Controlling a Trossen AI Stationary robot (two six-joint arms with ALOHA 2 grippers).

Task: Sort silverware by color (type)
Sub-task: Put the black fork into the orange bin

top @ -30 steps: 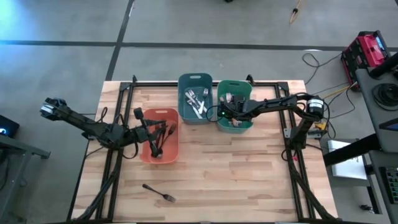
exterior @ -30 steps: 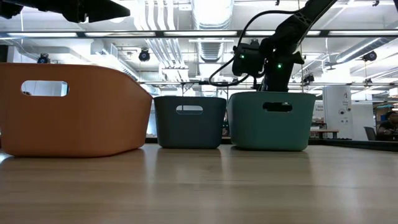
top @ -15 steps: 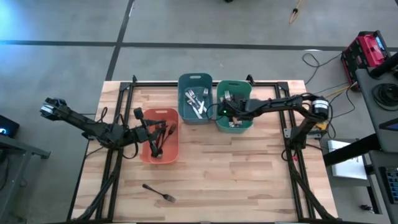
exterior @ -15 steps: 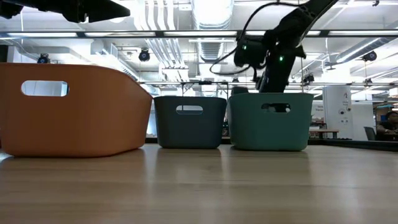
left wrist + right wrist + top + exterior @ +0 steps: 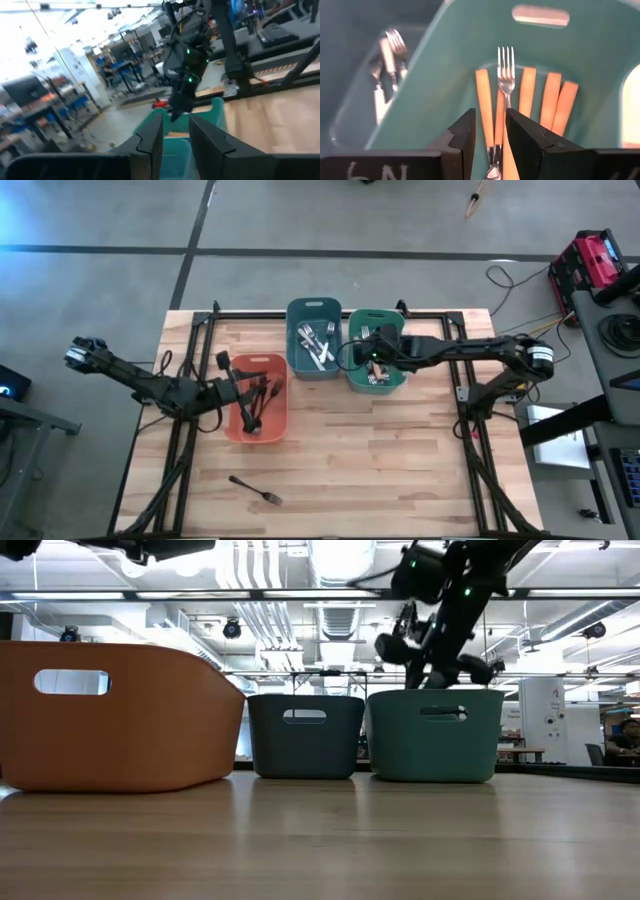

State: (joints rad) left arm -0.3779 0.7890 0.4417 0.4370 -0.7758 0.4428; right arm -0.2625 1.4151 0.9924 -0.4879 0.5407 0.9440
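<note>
The silverware lies sorted in three bins. Dark forks [image 5: 255, 400] are in the salmon bin [image 5: 278, 423], shiny silver ones [image 5: 318, 345] in the blue bin [image 5: 297, 318], and orange-handled forks [image 5: 506, 75] on the green bin's [image 5: 378, 314] floor. One dark fork [image 5: 256, 489] lies alone on the table near its front edge. My right gripper [image 5: 489, 117] hangs open above the green bin, slanting down, with nothing between its fingers. My left gripper [image 5: 175, 120] is level, well above the salmon bin. Its fingers stand slightly apart and hold nothing.
The three bins stand close together in the table's far half: salmon at the left [image 5: 120, 720], blue in the middle [image 5: 305, 745], green at the right [image 5: 435, 745]. A black frame [image 5: 300, 310] edges the tabletop. Bare wood lies in the near half around the lone fork.
My right gripper has risen out of the green bin to about the height of its rim, rolling at the wrist. The forks in the bin stay where they lay.
</note>
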